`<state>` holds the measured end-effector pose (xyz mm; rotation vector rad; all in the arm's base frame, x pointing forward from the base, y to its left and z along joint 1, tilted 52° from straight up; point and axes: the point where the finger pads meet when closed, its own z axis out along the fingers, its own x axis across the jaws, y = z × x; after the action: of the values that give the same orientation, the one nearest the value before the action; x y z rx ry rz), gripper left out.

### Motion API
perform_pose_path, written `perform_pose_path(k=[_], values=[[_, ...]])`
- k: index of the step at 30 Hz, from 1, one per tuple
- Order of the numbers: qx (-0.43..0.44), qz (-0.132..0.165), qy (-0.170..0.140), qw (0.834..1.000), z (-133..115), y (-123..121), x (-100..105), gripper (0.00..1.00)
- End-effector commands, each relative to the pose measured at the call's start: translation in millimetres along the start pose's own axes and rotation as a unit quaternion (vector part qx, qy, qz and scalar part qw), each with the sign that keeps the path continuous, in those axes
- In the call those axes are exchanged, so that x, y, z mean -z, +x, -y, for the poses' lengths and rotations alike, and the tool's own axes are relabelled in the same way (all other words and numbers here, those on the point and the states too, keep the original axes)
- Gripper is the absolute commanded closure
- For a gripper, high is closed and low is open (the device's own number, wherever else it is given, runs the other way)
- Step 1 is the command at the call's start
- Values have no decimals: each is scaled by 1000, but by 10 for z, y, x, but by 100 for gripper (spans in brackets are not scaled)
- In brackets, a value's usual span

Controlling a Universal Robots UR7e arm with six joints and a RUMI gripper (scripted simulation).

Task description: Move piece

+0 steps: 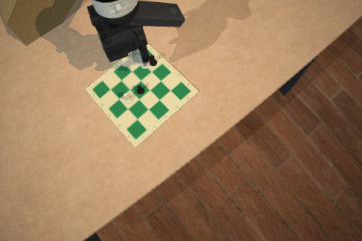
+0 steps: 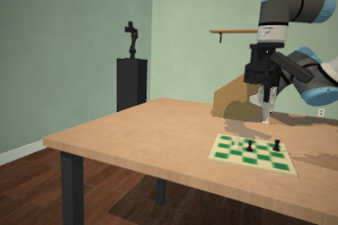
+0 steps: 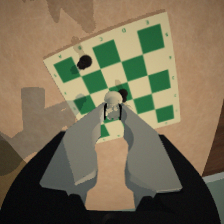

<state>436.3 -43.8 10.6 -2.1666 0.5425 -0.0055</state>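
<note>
A: Left to right, exterior view: a black pedestal [image 2: 132, 83] by the wall, then bare table top [image 2: 154, 134] up to the chessboard [image 2: 219, 157], which lies near the table's front edge.

B: Gripper?

A: The gripper [image 2: 266, 119] hangs above the board's far side. Its jaws stand nearly shut, clamped on a white piece [image 3: 113, 103] held clear of the squares.

B: Other pieces?

A: Another pale piece [image 2: 237, 141], then two black pieces [image 2: 250, 147] [image 2: 277, 145] stand upright on the board. A cardboard box [image 2: 231, 97] sits behind it.
</note>
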Motion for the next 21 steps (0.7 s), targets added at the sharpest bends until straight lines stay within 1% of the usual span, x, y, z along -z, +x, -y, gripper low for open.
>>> perform_pose_path(k=[1, 11, 13, 16, 20, 21], values=[[0, 0, 0, 1000, 0, -3, 98, 100], [1, 0, 0, 1000, -1, -1, 98, 100], [7, 0, 0, 1000, -12, 33, 103, 100], [40, 0, 0, 999, -74, 207, 121, 100], [114, 0, 0, 994, -230, 600, 127, 100], [114, 0, 0, 994, -230, 600, 127, 100]])
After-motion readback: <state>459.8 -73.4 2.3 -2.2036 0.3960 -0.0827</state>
